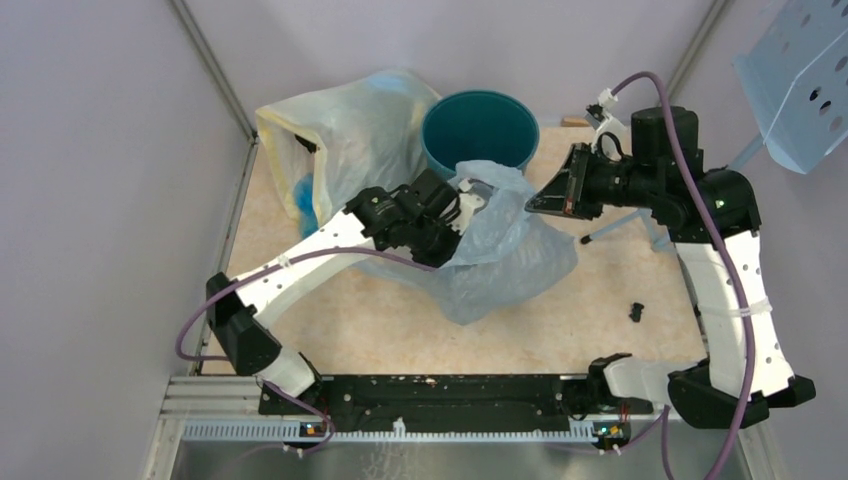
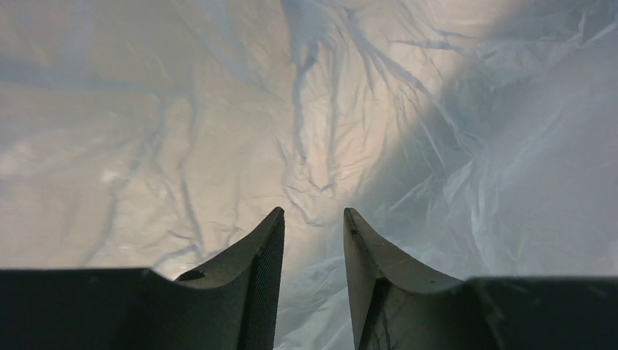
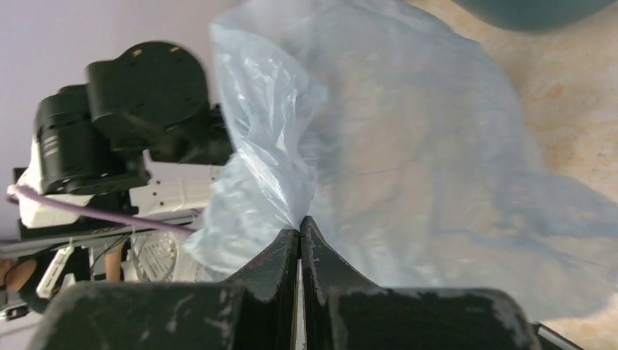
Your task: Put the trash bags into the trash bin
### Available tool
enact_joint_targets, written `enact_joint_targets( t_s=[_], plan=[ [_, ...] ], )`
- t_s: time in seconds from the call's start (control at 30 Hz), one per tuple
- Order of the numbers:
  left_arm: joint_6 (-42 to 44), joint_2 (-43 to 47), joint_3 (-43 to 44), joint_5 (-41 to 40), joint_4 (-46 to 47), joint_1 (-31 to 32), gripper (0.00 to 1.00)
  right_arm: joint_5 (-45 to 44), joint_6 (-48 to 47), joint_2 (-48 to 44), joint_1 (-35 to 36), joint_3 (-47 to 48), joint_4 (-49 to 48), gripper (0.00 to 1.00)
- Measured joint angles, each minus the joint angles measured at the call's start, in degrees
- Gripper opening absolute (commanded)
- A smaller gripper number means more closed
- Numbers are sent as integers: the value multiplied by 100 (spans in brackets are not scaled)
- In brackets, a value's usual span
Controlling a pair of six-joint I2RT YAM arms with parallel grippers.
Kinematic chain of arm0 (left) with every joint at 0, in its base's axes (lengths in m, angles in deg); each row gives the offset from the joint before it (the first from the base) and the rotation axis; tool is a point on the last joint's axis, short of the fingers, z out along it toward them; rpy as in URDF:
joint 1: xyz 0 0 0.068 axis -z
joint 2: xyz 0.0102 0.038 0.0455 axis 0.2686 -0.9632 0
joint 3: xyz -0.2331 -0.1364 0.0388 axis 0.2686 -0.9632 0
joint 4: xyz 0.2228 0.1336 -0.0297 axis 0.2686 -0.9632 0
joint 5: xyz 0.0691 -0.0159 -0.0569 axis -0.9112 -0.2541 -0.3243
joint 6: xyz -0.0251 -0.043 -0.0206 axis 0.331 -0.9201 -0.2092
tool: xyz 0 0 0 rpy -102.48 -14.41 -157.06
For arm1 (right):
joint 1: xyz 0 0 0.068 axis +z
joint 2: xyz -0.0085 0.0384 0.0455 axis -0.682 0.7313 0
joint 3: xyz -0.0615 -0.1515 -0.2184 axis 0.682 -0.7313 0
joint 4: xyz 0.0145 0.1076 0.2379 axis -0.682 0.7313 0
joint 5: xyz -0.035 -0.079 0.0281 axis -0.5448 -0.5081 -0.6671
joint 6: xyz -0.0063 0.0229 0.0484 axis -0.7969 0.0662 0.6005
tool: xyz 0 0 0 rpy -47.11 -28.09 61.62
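The pale-blue translucent trash bag (image 1: 505,250) lies crumpled on the table in front of the dark teal trash bin (image 1: 480,130). My right gripper (image 1: 532,203) is shut on the bag's upper edge (image 3: 277,168) and holds it up. My left gripper (image 1: 470,205) is pushed inside the bag's mouth; its jaws stand open with nothing between them, and bag film (image 2: 313,131) fills the left wrist view around the gripper (image 2: 313,215). The bin's rim shows at the top of the right wrist view (image 3: 532,11).
A large yellowish translucent bag (image 1: 350,130) with blue items stands left of the bin. A small black part (image 1: 636,311) lies on the table at right. A pale blue perforated panel (image 1: 800,80) hangs at the far right. Grey walls enclose the table.
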Motion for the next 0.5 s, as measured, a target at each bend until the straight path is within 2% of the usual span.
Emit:
enact_joint_targets(
  t_s=[0.2,0.33,0.5],
  plan=[
    [4,216,-393,-595,-599,-20,45,-461,-155,223,-2,750,138,0],
    [-55,24,-557,-1423,-977,-35,38,-658,-221,431,-2,1360,140,0],
    [-560,-352,-35,-2675,-1475,-70,35,-702,-295,525,-2,1314,155,0]
  ],
)
